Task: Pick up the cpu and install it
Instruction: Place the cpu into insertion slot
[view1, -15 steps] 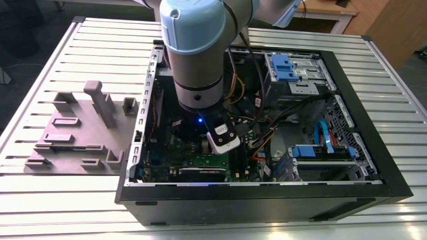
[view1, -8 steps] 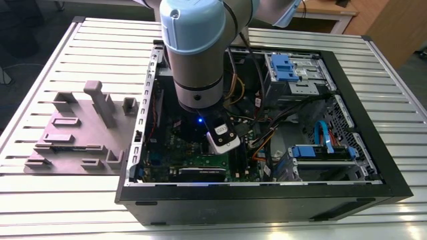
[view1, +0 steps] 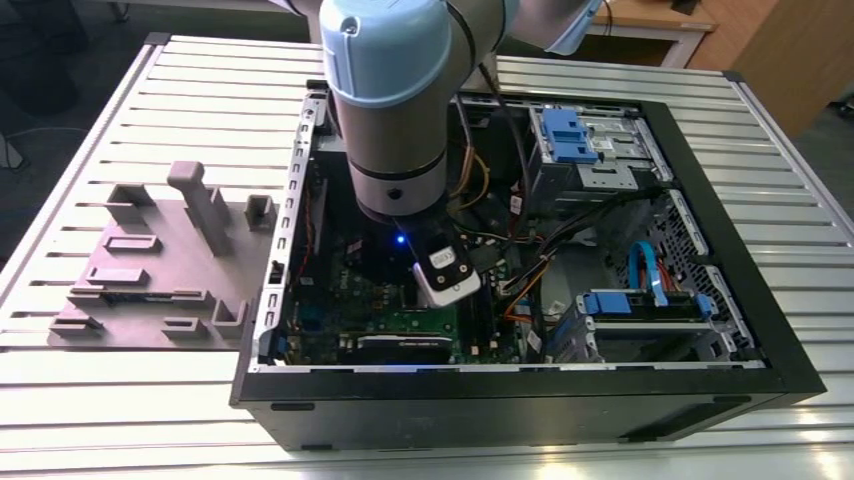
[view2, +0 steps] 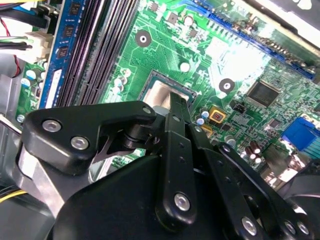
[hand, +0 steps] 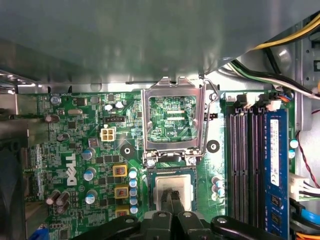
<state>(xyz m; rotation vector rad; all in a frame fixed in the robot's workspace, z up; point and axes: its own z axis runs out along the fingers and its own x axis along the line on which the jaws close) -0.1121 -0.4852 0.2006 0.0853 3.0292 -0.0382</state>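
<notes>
The cpu (hand: 174, 191), a silvery square with a pale green rim, lies flat in the dark socket on the green motherboard (hand: 80, 150); the second wrist view has the cpu (view2: 161, 94) too. The socket's metal frame (hand: 172, 150) stands flipped open beside it. My gripper (hand: 172, 196) hangs right over the cpu's middle. Its two thin black fingers are pressed together, with nothing between them. One fingertip (view2: 177, 102) reaches over the chip's top; I cannot tell whether it touches. In the exterior view my arm (view1: 394, 120) reaches down into the open computer case (view1: 534, 385).
Black memory slots (hand: 245, 160) and a blue memory stick (hand: 277, 160) run along one side of the socket. Yellow and black cables (hand: 280, 42) cross near the case wall. A grey fixture block (view1: 160, 260) sits on the slatted table at the exterior view's left.
</notes>
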